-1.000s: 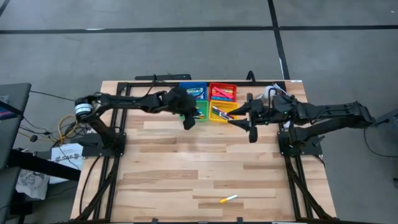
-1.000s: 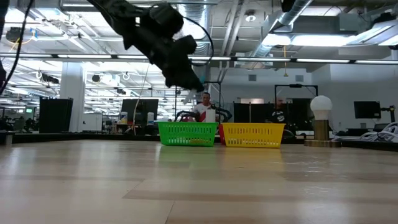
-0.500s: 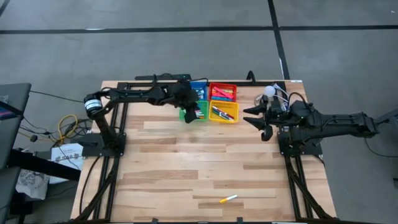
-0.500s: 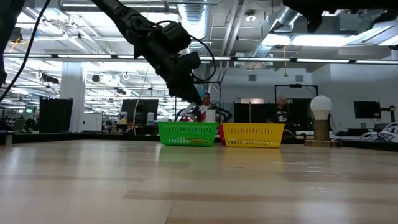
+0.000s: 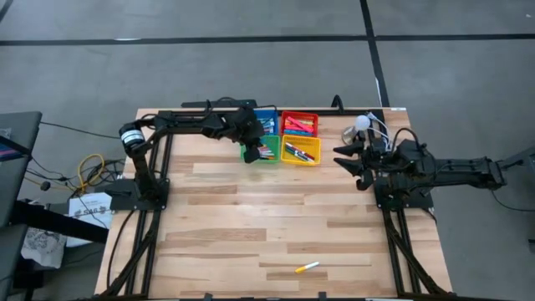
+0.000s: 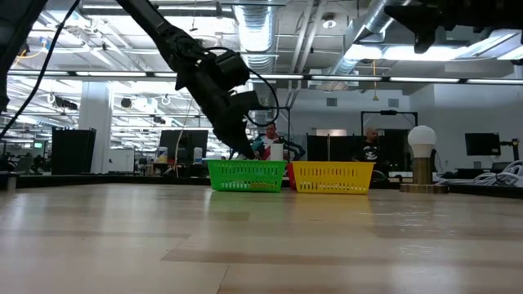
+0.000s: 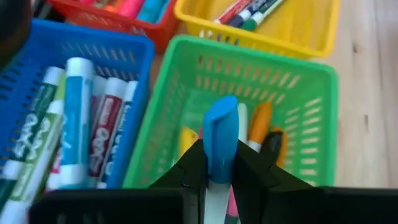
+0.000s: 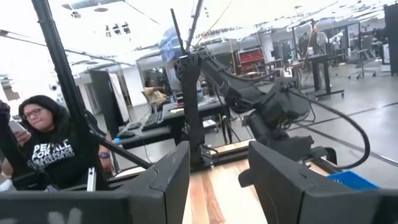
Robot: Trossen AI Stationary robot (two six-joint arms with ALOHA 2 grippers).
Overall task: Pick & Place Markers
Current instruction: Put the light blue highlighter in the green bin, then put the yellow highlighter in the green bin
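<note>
Since a second ago the left gripper (image 7: 214, 171) has dropped over the green tray (image 7: 311, 81), clamping a blue-capped marker (image 7: 219, 140) just above it, release likely next; right gripper (image 5: 349, 159), fingers spread and empty, has pulled back well right of that tray.

Four small coloured trays sit in a block on the worktop (image 5: 251, 234): one blue tray (image 5: 269, 117), one red tray (image 5: 299, 124), one green tray (image 5: 266, 157) and one yellow tray (image 5: 301, 160). One loose yellow-capped marker (image 5: 307, 267) lies alone near the front edge. The markers inside the trays overlap too much to count. Two arms reach over the worktop, and one blue-capped marker (image 7: 220, 138) sits between the left pincer's (image 7: 216, 167) fingers.
</note>
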